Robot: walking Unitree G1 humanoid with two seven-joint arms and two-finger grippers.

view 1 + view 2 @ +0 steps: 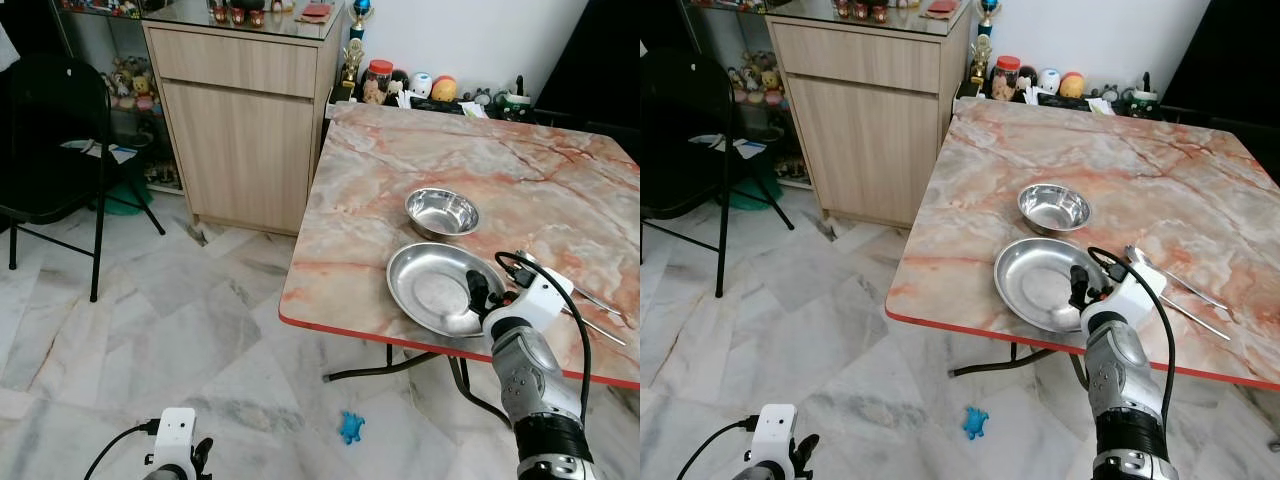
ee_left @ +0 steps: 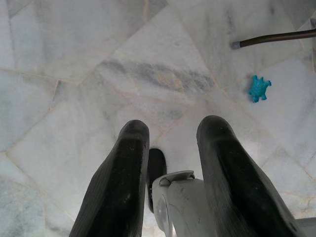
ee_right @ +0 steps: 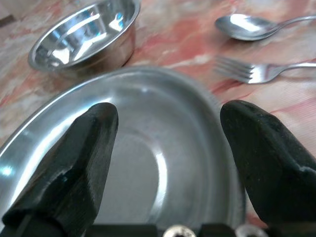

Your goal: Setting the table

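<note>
Plate (image 1: 432, 285), shiny metal, sitting on marble table (image 1: 400, 170) near front edge. Small metal bowl (image 1: 441, 212) sitting just behind plate. Spoon (image 3: 247, 26) and fork (image 3: 256, 71) lying side by side on table, to right of plate. Right gripper (image 3: 165, 148) hovering over plate's near rim, fingers spread wide, holding nothing. Left gripper (image 2: 173, 168) hanging low over floor tiles, fingers apart, holding nothing. Blue toy (image 1: 351, 427) lying on floor under table edge.

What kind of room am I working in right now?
Probably a home dining area: a red-edged marble-pattern table laid with a steel plate and steel bowl, a light wooden cabinet, and a marble-tile floor.
</note>
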